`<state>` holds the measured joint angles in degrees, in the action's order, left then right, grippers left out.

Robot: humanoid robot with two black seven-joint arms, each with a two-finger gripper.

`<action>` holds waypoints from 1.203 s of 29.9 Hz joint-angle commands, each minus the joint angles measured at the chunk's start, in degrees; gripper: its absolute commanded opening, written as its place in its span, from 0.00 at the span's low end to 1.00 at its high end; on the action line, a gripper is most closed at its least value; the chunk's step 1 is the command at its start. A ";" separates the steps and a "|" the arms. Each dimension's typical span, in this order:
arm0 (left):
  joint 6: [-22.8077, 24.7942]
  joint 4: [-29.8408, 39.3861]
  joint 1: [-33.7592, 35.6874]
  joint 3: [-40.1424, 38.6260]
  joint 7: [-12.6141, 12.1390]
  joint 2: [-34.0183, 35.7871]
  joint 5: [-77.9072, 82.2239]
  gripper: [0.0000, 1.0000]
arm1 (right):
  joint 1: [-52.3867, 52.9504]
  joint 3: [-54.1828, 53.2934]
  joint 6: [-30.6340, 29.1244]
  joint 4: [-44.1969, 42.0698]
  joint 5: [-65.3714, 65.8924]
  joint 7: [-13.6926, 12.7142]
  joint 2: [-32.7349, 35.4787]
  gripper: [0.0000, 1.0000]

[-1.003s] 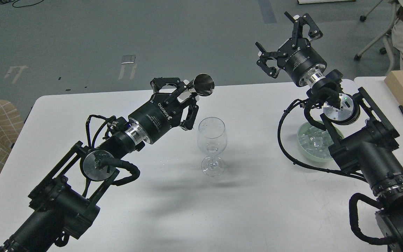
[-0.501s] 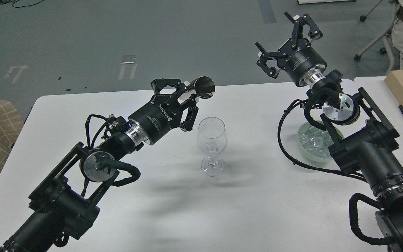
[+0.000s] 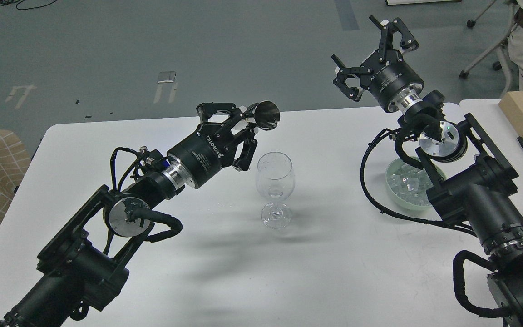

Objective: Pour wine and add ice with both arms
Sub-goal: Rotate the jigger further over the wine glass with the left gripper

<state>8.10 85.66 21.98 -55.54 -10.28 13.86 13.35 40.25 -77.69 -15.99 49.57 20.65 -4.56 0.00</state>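
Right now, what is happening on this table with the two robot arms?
The left gripper holds a small shiny metal cup, tipped on its side, above and just left of an empty wine glass standing upright on the white table. The right gripper is open and raised, holding nothing. Below the right arm, a pale green bowl holds ice. No ice or wine shows in the glass.

One head view—looking forward and down over the white table [image 3: 334,272], fairly close.
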 commanded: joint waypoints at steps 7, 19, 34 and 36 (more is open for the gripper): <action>-0.02 0.03 0.35 0.00 0.00 0.30 2.29 0.00 | 0.00 0.00 0.00 0.00 0.00 -0.01 0.00 1.00; -0.02 0.30 0.61 -0.09 0.00 0.21 4.58 0.00 | 0.09 0.00 0.00 0.00 0.00 -0.01 0.00 1.00; 0.07 0.47 0.61 -0.09 0.00 0.30 6.87 0.00 | 0.09 -0.09 0.00 0.00 0.00 -0.01 0.00 1.00; 0.07 0.56 0.61 -0.09 0.00 0.21 6.87 0.00 | 0.18 -0.09 0.00 0.00 0.00 -0.01 0.00 1.00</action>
<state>8.09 86.13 22.59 -55.62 -10.28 14.15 19.98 40.35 -77.74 -15.99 49.57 20.65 -4.56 0.00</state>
